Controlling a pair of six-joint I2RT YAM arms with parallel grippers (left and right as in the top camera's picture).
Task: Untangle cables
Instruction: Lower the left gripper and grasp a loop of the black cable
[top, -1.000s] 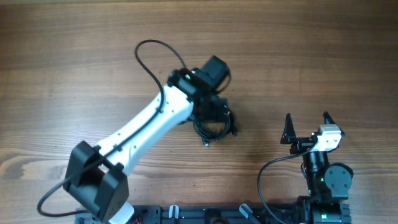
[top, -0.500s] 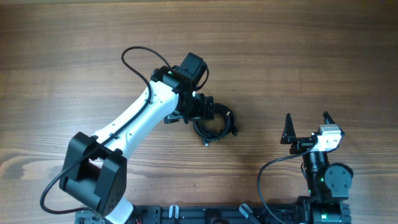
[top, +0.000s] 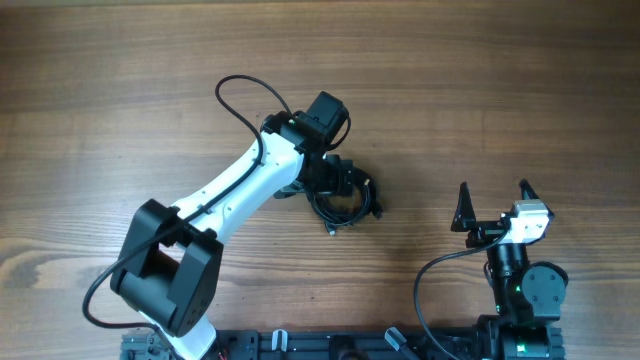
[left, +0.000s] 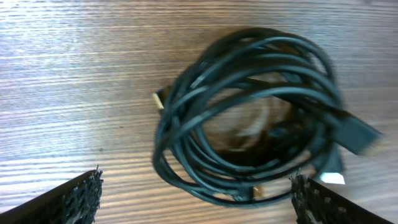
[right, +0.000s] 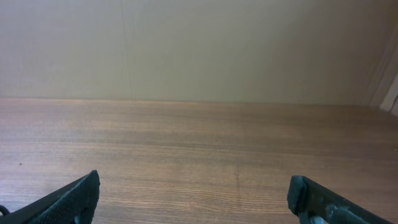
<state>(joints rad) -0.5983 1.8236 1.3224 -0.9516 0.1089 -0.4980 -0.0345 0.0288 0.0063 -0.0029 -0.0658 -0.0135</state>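
Several thin black cables (top: 347, 219) lie wound in one loose coil near the middle of the wooden surface (top: 120, 80), a little closer to the robot's edge than to the far edge. The left gripper (top: 340, 186) hovers over the coil's far-left rim, released. In the left wrist view its fingers (left: 78, 198) sit wide apart in the bottom corners, with the coil ahead of them and not gripped. A small gold plug (left: 158, 99) pokes out of the coil's left side and a larger black plug (left: 359, 134) out of its right. The right gripper (top: 493, 203) is well apart, near the right end of the robot's edge. It is spread wide and holds nothing.
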